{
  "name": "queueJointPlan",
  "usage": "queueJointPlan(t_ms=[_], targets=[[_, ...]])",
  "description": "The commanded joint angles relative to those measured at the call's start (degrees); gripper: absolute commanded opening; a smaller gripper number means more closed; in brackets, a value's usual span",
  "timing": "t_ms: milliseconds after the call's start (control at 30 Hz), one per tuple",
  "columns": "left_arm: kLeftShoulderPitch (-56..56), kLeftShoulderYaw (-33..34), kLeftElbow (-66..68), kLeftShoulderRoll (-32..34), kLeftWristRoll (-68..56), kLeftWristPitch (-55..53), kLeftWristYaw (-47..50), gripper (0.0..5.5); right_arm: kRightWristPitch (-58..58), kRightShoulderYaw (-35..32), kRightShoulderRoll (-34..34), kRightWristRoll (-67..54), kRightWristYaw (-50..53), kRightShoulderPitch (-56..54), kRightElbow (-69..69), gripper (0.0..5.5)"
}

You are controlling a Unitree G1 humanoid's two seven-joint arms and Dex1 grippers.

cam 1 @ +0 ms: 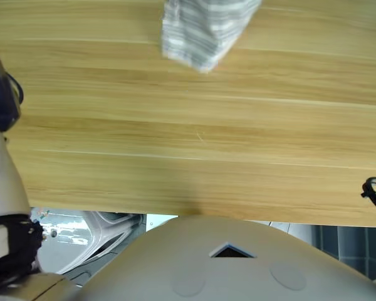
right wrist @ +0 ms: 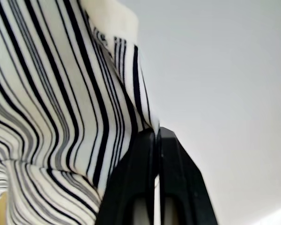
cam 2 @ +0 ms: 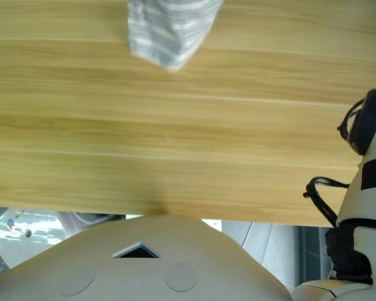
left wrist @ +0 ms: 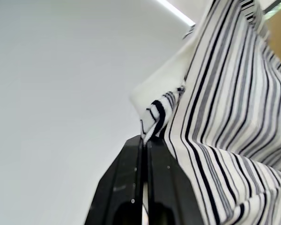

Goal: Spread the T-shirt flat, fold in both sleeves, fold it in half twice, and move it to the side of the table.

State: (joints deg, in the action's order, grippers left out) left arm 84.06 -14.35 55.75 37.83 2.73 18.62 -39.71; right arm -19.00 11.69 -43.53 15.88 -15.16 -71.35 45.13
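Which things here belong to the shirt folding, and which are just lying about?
Job: T-shirt; left gripper and right gripper, both shut on it; table.
Just there: ceiling light; floor below the table's edge.

Head eyes overlook table [cam 1: 175, 157]; wrist cameras face upward against T-shirt [left wrist: 234, 117].

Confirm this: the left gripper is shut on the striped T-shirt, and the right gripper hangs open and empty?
Not quite. The right gripper is shut on the T-shirt too, as the right wrist view shows. The left gripper is shut on it, as you said.
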Motion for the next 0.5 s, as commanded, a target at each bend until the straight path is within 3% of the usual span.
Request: queueJointPlan(t_ms=[33, 167, 300, 367, 500], targets=[[23.2, -0.5, 11.8, 7.7, 17.8, 7.8, 47.6, 0.0, -5.8, 0.7, -7.4, 14.1, 27.2, -13.1, 10.7, 0.03], [-15.4, -13.9, 14.9, -1.3, 25.8, 19.8, 34.7, 0.0, -16.2, 8.8, 1.3, 11.6, 3.1, 11.2, 18.2, 0.03], [-43.5, -18.3, 11.4, -5.8, 17.6, 39.0, 11.2, 0.0, -30.0, 17.8, -0.4, 2.2, -20.5, 32.5, 6.5, 0.03], [-51.7, -21.2, 1.8, -3.5, 7.7, 41.5, 0.5, 0.0, -29.6, 19.6, -3.7, -6.8, -30.1, 38.7, -4.4, 0.03], [-62.5, -24.4, -25.2, 8.4, -12.5, 35.6, -15.9, 0.0, -25.5, 17.5, -8.1, -19.8, -41.8, 45.8, -17.8, 0.03]])
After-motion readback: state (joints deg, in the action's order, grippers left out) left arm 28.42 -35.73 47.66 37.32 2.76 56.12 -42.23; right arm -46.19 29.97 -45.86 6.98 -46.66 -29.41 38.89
